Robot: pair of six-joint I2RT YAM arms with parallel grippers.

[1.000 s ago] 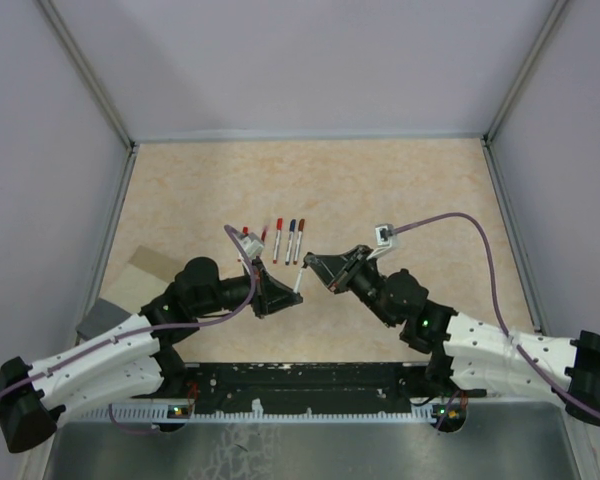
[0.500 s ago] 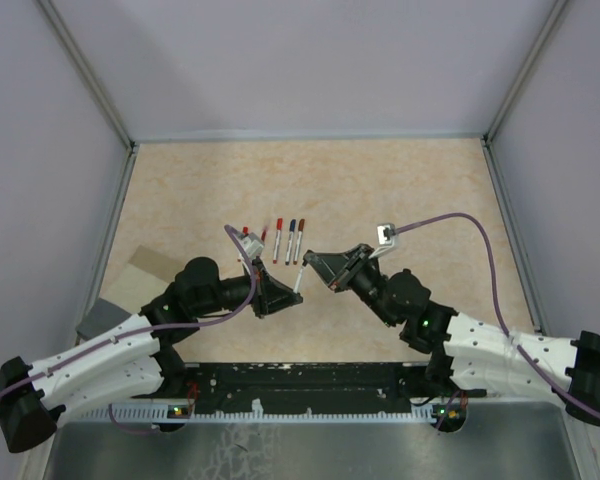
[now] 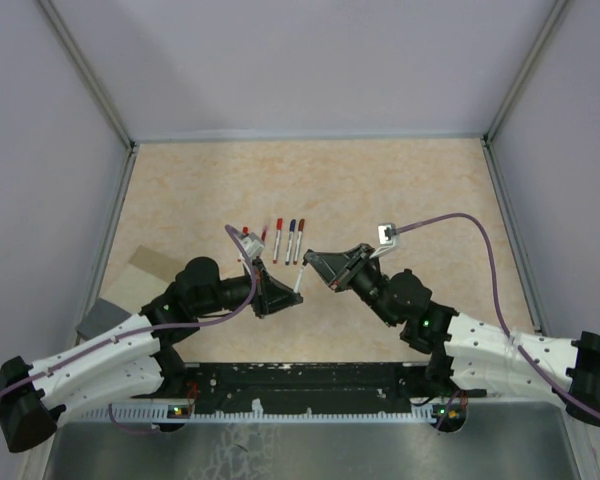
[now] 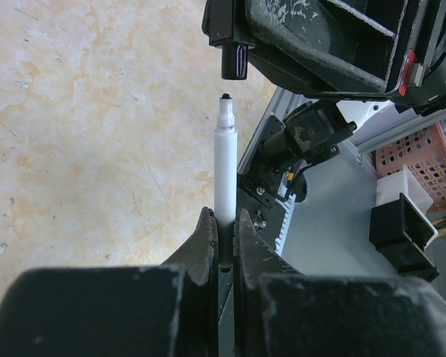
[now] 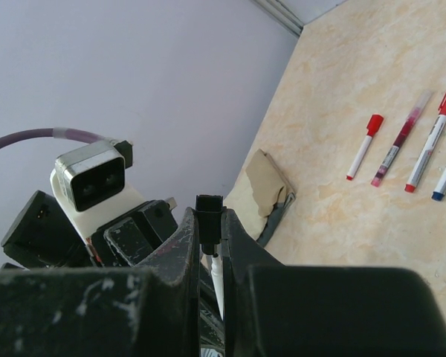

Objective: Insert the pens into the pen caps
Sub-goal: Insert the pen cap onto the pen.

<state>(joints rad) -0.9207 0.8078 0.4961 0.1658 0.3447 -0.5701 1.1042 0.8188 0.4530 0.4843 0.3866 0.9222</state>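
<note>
My left gripper [image 4: 223, 219] is shut on a white pen [image 4: 224, 171], held upright above the table with its bare black tip up. My right gripper [image 5: 209, 219] is shut on a black pen cap [image 5: 209, 216]. In the left wrist view the cap [image 4: 234, 61] hangs just above the pen tip, a small gap apart and slightly to the right. In the top view the two grippers meet near the table's middle, left [image 3: 288, 290] and right [image 3: 315, 262]. Several more pens [image 3: 285, 240] lie in a row behind them, some with red caps [image 5: 364, 145].
A tan pad [image 3: 145, 265] and a grey block [image 3: 102, 318] lie at the table's left edge. Grey walls enclose the table on three sides. A black rail [image 3: 310, 380] runs along the near edge between the arm bases.
The right wrist has shifted very slightly. Both grips are unchanged and the cap stays just off the pen tip.
</note>
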